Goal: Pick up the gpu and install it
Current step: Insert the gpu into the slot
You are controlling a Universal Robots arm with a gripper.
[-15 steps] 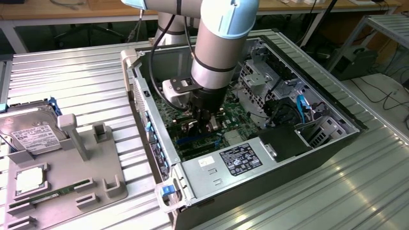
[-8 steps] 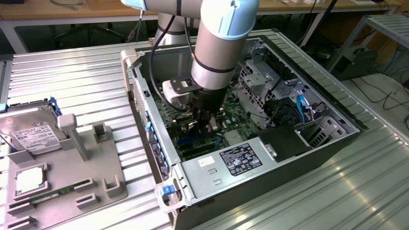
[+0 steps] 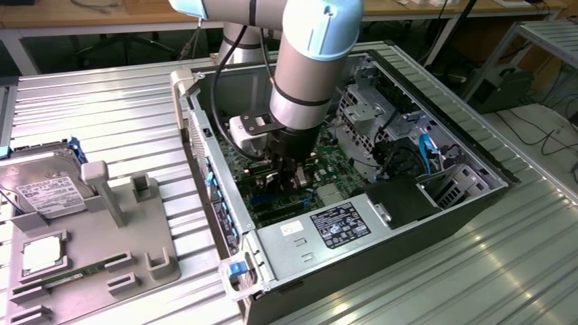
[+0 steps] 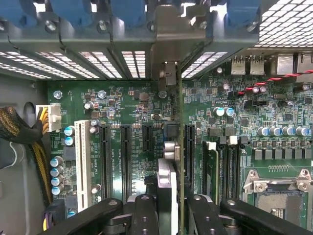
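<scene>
While the arm hangs down inside the open pc case (image 3: pixel 361 244), the gripper (image 4: pixel 173 210) is partway closed and pinching the gpu (image 4: pixel 167 181) between its fingers. Card's standing edge-on right over the black slots on the green motherboard (image 4: pixel 127 103), metal bracket end up by the case's rear vents. Can't tell if it's actually seated in a slot.

Work surface: a ribbed, silvery metal table (image 3: pixel 108 101), its slats running across the scene, unevenly lit, with patches of glare. Far edge: a wooden bench top (image 3: pixel 153 8) with dark space beneath it. A grey cable (image 3: pixel 91 5) lies on the bench at the exterior view's left. Far right: a grey metal rack (image 3: pixel 546 34), with a dark box (image 3: pixel 501 88) standing under it. Floor (image 3: pixel 560 115) on the right: pale, with black cables (image 3: pixel 532 135) trailing across it. Lighting: bright but uneven.
</scene>
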